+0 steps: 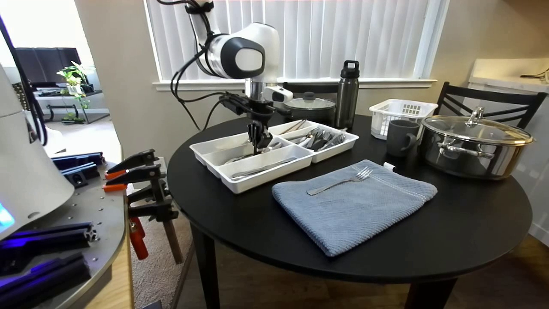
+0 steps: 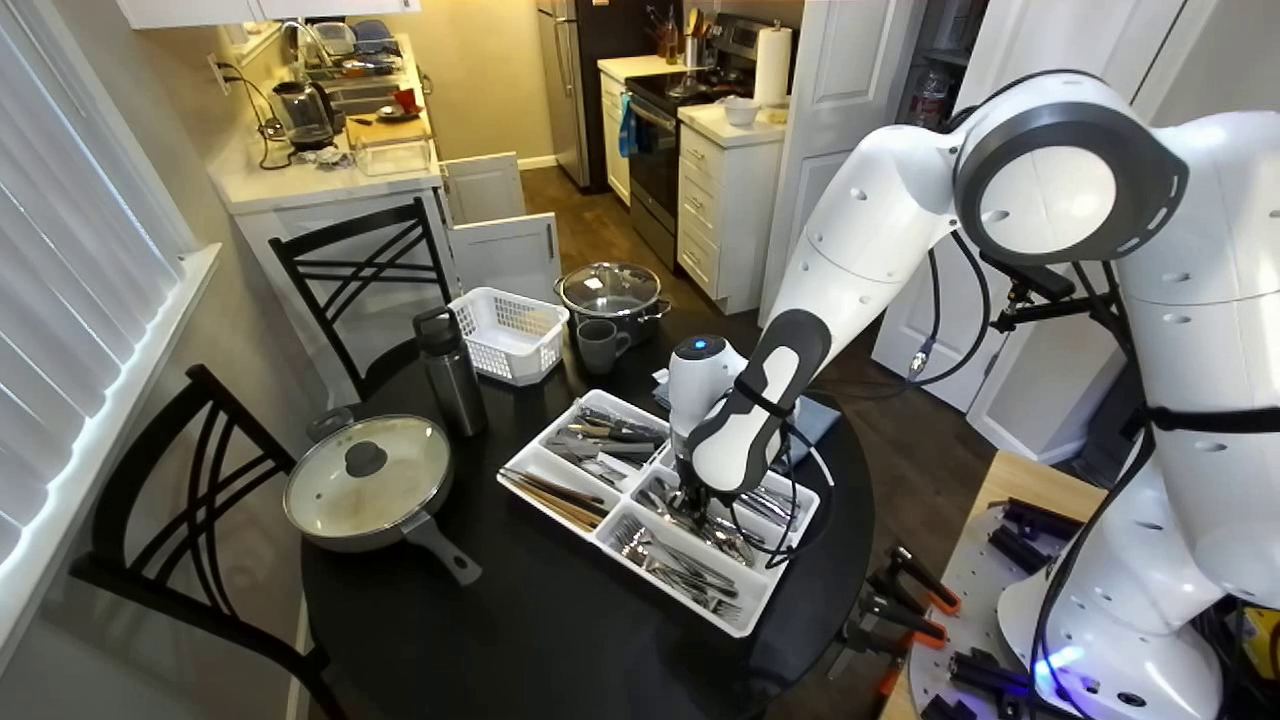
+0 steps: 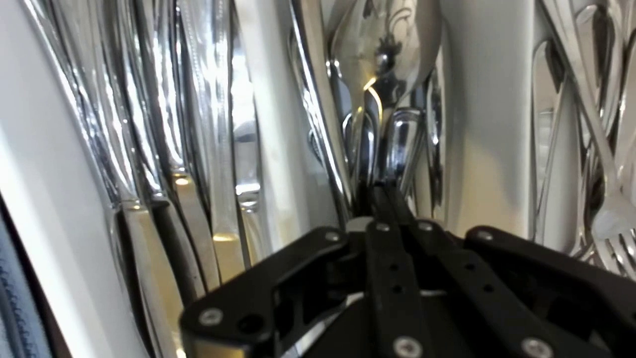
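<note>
Wrist view: a black Robotiq gripper (image 3: pixel 381 191) is filling the lower middle, nearest the lens. Jaws are standing together, no gap showing; whether they are pinching anything, cannot tell. Tips are pointing in among spoons; a large spoon (image 3: pixel 387 44) is lying bowl-end away from them, its neck running toward them. Spoons are lying in a compartment of a white cutlery tray (image 3: pixel 489 124), table knives (image 3: pixel 221 189) in the compartment picture-left, forks (image 3: pixel 608 216) picture-right.

In an exterior view: the tray is resting on a round black table (image 1: pixel 429 240). A folded blue towel (image 1: pixel 356 214) is lying just beside it, a single fork (image 1: pixel 342 182) on top. A gray mug (image 1: pixel 399 139) is standing beside a lidded steel pot (image 1: pixel 476 154).

In an exterior view: the arm (image 2: pixel 850 270) is mostly hiding the gripper. Brown chopsticks (image 2: pixel 552 498) are occupying another compartment; a lidded frying pan (image 2: pixel 400 480) is sitting near the tray.
</note>
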You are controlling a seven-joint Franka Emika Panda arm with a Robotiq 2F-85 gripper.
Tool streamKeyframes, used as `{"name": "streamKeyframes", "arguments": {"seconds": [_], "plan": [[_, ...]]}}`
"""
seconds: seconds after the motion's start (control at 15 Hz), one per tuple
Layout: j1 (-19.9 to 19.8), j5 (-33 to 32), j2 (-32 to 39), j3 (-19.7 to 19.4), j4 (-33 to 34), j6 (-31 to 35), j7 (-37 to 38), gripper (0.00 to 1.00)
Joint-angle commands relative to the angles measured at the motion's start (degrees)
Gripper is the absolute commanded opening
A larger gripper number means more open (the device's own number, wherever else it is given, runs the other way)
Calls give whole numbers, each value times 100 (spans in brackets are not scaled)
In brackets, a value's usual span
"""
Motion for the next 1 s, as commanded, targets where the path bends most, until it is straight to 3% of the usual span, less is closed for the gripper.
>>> {"name": "streamKeyframes", "arguments": {"seconds": [0.0,0.4,0.93], "plan": [[-283,88,27,114,-113,234,-308,0],[-423,142,23,258,-84,269,-365,0],[-996,594,9,793,-33,422,-626,0]]}}
